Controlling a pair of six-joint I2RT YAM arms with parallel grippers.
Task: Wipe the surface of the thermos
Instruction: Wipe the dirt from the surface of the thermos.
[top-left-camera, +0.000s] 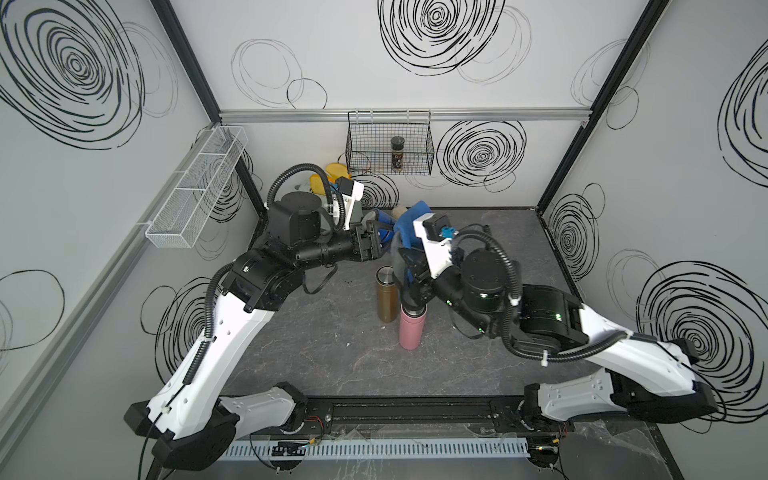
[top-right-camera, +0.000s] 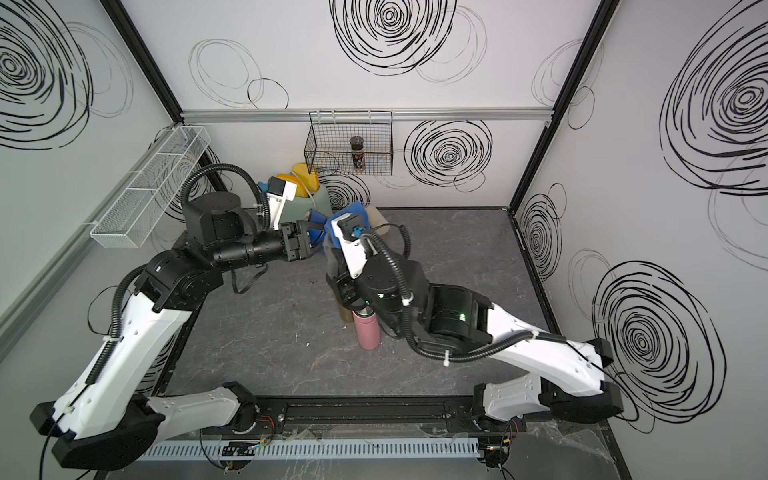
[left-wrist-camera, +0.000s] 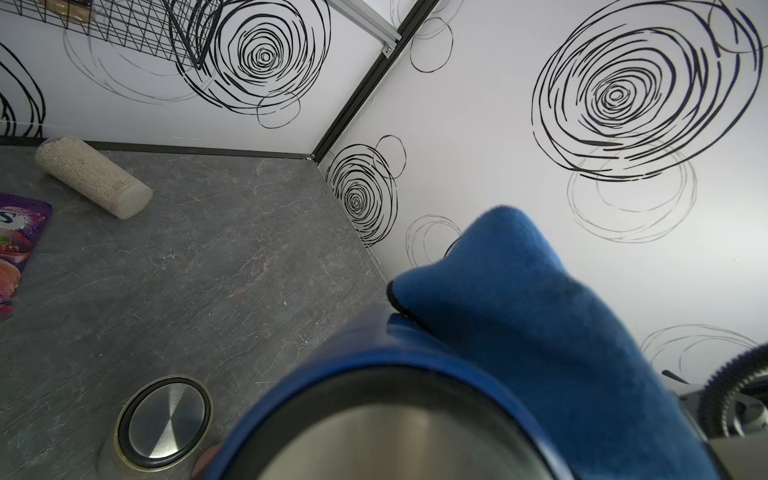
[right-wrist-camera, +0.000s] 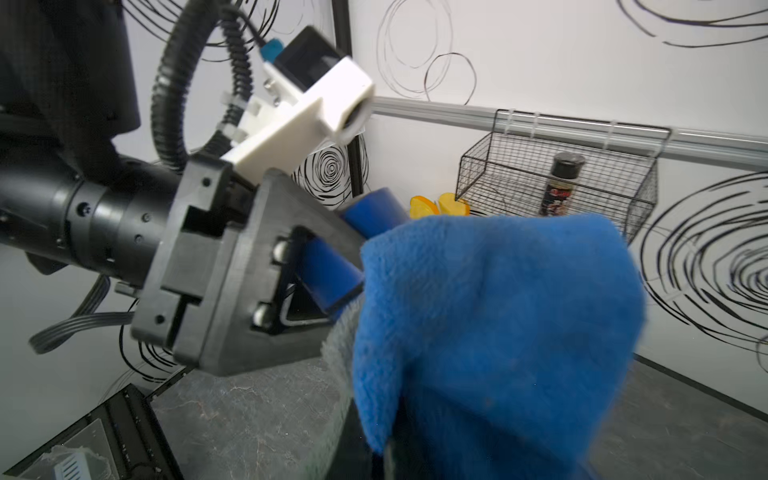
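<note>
The left gripper (top-left-camera: 375, 239) has its jaws clenched across the blue thermos (right-wrist-camera: 328, 266), held clear of the tabletop (top-left-camera: 311, 353) near its back edge. The thermos's long axis runs left to right, with the steel end toward the left. The right gripper (top-left-camera: 404, 270) jaws grasp a blue cloth (top-left-camera: 409, 224), which lies against the thermos.

Spice jar (top-left-camera: 397, 153) in the basket (top-left-camera: 365, 154), jug (top-right-camera: 302, 198) below the basket's left end, thermos (right-wrist-camera: 330, 266) aloft before the basket, cloth (right-wrist-camera: 490, 316) draped over it, rear bottle (top-left-camera: 386, 299) and front bottle (top-left-camera: 411, 328) standing farther forward
</note>
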